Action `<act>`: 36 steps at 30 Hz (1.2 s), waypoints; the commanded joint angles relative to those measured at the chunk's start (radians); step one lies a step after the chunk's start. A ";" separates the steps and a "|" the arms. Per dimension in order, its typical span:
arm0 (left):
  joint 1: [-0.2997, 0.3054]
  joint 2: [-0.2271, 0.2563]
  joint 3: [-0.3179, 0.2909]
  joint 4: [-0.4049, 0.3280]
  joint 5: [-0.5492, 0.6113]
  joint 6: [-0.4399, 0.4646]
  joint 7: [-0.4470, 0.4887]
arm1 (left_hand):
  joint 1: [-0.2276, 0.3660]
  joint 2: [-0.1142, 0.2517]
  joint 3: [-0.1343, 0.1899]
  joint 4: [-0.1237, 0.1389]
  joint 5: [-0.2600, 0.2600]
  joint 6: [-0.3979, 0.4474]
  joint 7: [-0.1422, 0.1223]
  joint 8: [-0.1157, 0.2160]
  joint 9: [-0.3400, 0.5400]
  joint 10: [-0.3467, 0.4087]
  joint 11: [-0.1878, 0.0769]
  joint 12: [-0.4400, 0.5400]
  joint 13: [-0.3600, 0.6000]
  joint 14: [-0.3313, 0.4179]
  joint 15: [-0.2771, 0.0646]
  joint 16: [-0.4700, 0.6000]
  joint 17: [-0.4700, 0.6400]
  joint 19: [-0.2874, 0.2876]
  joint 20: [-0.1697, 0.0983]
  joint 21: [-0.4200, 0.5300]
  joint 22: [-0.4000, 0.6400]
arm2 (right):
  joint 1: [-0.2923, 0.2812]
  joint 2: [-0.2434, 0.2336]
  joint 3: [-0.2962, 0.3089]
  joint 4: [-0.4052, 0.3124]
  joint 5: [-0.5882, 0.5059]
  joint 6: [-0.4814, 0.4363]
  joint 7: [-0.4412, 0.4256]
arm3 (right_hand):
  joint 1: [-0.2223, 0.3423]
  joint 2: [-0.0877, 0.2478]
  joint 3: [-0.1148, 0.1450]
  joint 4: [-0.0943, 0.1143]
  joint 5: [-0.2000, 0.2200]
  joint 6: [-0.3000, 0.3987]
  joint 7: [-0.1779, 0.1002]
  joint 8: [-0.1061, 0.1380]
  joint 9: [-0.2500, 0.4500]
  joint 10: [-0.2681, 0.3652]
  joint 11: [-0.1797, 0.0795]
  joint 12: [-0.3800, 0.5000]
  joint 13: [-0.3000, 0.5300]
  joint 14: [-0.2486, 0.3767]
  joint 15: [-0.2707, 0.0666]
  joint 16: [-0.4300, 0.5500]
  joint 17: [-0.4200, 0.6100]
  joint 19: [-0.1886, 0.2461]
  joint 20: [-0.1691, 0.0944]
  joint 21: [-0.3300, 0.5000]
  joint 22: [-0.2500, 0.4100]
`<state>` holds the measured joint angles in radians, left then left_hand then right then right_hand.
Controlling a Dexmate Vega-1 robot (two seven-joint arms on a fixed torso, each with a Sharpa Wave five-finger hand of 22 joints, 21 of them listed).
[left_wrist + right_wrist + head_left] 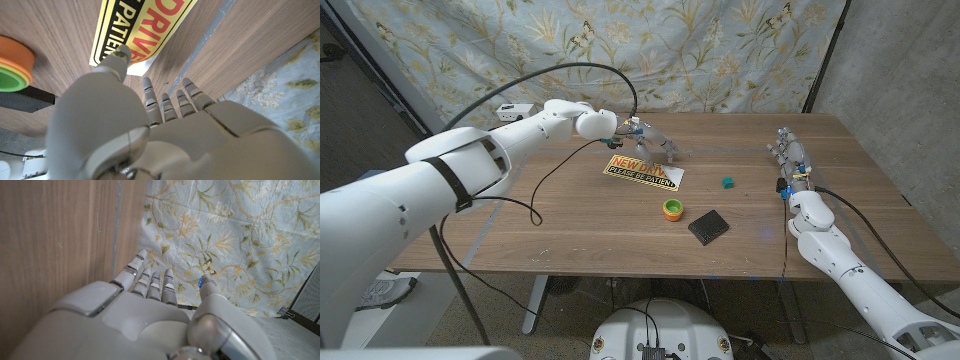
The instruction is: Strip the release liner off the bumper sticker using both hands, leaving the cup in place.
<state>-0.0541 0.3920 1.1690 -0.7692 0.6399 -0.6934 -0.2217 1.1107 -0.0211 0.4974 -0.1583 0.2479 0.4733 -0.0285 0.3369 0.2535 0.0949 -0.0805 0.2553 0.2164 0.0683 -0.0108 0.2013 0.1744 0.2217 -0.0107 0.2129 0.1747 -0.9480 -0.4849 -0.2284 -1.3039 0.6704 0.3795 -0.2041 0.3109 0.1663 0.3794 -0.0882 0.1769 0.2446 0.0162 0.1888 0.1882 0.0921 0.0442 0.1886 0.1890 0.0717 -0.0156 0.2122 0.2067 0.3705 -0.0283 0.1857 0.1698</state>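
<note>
Left hand (650,140) reaches the far edge of the bumper sticker (642,171) lying mid-worktop, one corner folded over, behind the cup (672,209), its hold unclear, right hand (790,157) waits empty, fingers apart — thin, floppy sheet, best pinched at a corner.

One sticker (642,170), one cup (672,209) — one black pad (708,227), one green block (727,182).

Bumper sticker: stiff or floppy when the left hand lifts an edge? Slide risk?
Probably floppy: the bumper sticker looks like a thin sheet with a corner folded over. Likely light, so it may slide on the smooth wood under the left hand. The thin edge looks hard for its fingers to catch.
</note>
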 commanded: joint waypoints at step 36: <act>0.021 -0.039 0.047 0.063 0.075 0.009 0.208 | 0.032 0.014 -0.031 0.000 0.026 0.140 -0.005 0.087 0.032 0.117 -0.019 0.026 0.015 0.121 -0.037 0.016 0.008 0.087 -0.008 0.025 0.009 | -0.031 -0.005 0.027 0.031 0.044 0.027 0.036 | 0.008 -0.002 0.003 -0.001 -0.001 0.002 0.006 0.003 0.002 -0.005 0.002 0.006 0.001 -0.003 0.001 0.005 0.003 -0.002 0.003 0.008 0.002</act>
<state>-0.0262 0.3747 1.1932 -0.7483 0.6972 -0.6682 -0.0994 1.1318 -0.0077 0.4712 -0.1597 0.2631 0.5909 -0.0327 0.4124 0.2813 0.1931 -0.1000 0.2739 0.2258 0.1660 -0.0430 0.2081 0.1795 0.2862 -0.0200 0.2276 0.1794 -0.9672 -0.4824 -0.2099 -1.2725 0.7028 0.4017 -0.1781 0.3109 0.1663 0.3794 -0.0882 0.1769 0.2446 0.0162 0.1888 0.1881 0.0885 0.0478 0.1886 0.1890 0.0717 -0.0156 0.2122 0.2067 0.3707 -0.0284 0.1857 0.1698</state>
